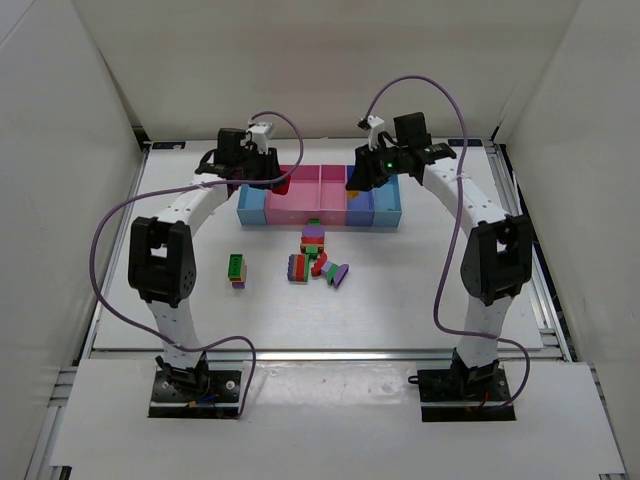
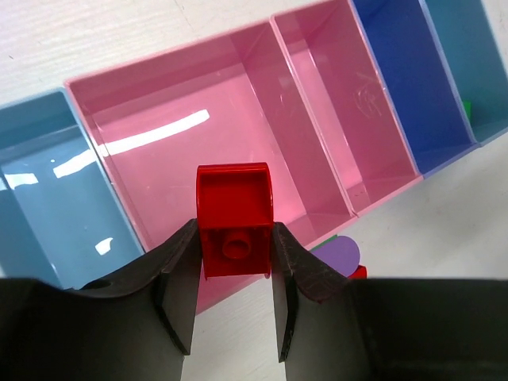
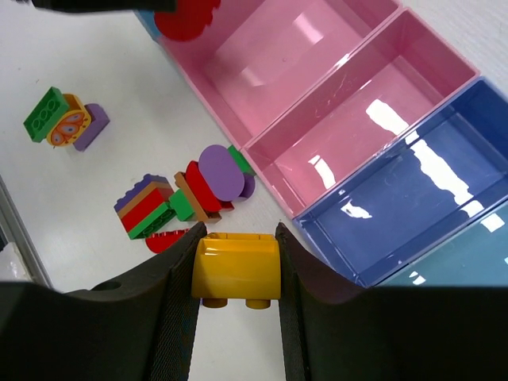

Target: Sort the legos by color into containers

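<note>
The tray (image 1: 320, 217) has five compartments: light blue, pink, pink, darker blue, light blue. My left gripper (image 1: 270, 178) is shut on a red brick (image 2: 234, 218) above the front part of the left pink compartment (image 2: 159, 135). My right gripper (image 1: 360, 178) is shut on a yellow brick (image 3: 236, 268), held over the table just in front of the darker blue compartment (image 3: 413, 182). A pile of red, green, purple and orange legos (image 1: 315, 250) lies in front of the tray; it also shows in the right wrist view (image 3: 198, 186).
A small green, orange and purple cluster (image 1: 236, 270) lies apart to the left of the pile, also in the right wrist view (image 3: 63, 119). White enclosure walls stand close on three sides. Purple cables loop off both arms.
</note>
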Controlling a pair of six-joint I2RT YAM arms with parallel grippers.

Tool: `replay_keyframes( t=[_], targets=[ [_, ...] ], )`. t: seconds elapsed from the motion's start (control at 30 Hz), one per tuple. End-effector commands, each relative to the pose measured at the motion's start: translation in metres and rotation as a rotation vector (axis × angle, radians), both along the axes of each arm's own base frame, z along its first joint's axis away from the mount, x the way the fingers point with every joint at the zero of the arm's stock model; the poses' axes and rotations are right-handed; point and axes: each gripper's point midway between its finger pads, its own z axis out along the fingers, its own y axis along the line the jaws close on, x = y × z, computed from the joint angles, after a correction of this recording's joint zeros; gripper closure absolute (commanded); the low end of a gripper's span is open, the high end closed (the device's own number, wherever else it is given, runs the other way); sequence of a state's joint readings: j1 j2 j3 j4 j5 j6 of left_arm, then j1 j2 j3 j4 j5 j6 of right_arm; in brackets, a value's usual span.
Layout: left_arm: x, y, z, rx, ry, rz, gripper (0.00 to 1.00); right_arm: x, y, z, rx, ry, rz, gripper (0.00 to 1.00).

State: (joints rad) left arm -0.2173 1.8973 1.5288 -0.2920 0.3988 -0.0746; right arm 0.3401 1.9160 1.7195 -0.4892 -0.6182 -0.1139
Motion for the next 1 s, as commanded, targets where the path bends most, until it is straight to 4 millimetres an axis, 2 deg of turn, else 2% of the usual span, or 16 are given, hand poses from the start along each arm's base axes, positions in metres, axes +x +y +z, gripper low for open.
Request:
replay_keyframes(
  t=[0.0,0.13,0.17,0.2,0.33,0.57,0.6,0.63,0.67,0.7,0.77,0.8,0.83,0.9,0.93,0.97],
  targets=[
    [0.005,-0.007,0.014,0.007,-0.041,-0.016,0.89,0.022,0.005,0.024,0.038,-0.081,-0.020,1.00],
    [0.007,-0.009,0.002,0.014,-0.018,-0.016,0.80,0.034,0.009,0.019,0.045,-0.070,-0.036,1.00],
    [0.008,-0.008,0.003,0.013,-0.019,-0.015,0.77,0.037,0.010,0.023,0.051,-0.083,-0.038,1.00],
    [0.009,-0.008,0.001,0.015,-0.017,-0.016,0.67,0.039,0.010,0.023,0.053,-0.081,-0.042,1.00],
    [0.011,-0.008,-0.006,0.021,-0.001,-0.010,0.38,0.045,0.015,0.025,0.062,-0.087,-0.048,1.00],
    [0.010,-0.013,-0.002,-0.001,-0.021,-0.036,0.25,0.052,0.019,0.032,0.066,-0.115,-0.064,1.00],
    [0.011,-0.013,0.013,-0.017,-0.063,-0.029,0.25,0.053,0.018,0.032,0.070,-0.110,-0.071,1.00],
    [0.006,-0.011,0.011,-0.046,-0.059,-0.033,0.25,0.054,0.018,0.033,0.072,-0.112,-0.080,1.00],
    [0.003,-0.011,0.021,-0.103,-0.063,-0.009,0.25,0.054,0.019,0.033,0.075,-0.106,-0.084,1.00],
    [0.004,-0.002,0.041,-0.148,-0.133,0.016,0.24,0.056,0.018,0.033,0.077,-0.111,-0.094,1.00],
    [0.001,0.004,0.060,-0.198,-0.162,0.057,0.23,0.058,0.018,0.038,0.095,-0.108,-0.123,1.00],
    [-0.001,0.008,0.065,-0.200,-0.162,0.067,0.23,0.059,0.018,0.038,0.098,-0.103,-0.140,1.00],
    [-0.003,0.013,0.079,-0.202,-0.182,0.079,0.23,0.064,0.014,0.036,0.083,-0.103,-0.173,1.00],
    [-0.009,0.020,0.084,-0.174,-0.182,0.101,0.23,0.072,0.008,0.028,0.047,-0.101,-0.235,1.00],
    [-0.015,0.024,0.098,-0.156,-0.217,0.109,0.23,0.073,0.004,0.022,0.027,-0.094,-0.259,1.00],
    [-0.014,0.033,0.102,-0.109,-0.251,0.146,0.23,0.076,-0.001,0.016,0.008,-0.089,-0.282,1.00]
  ],
)
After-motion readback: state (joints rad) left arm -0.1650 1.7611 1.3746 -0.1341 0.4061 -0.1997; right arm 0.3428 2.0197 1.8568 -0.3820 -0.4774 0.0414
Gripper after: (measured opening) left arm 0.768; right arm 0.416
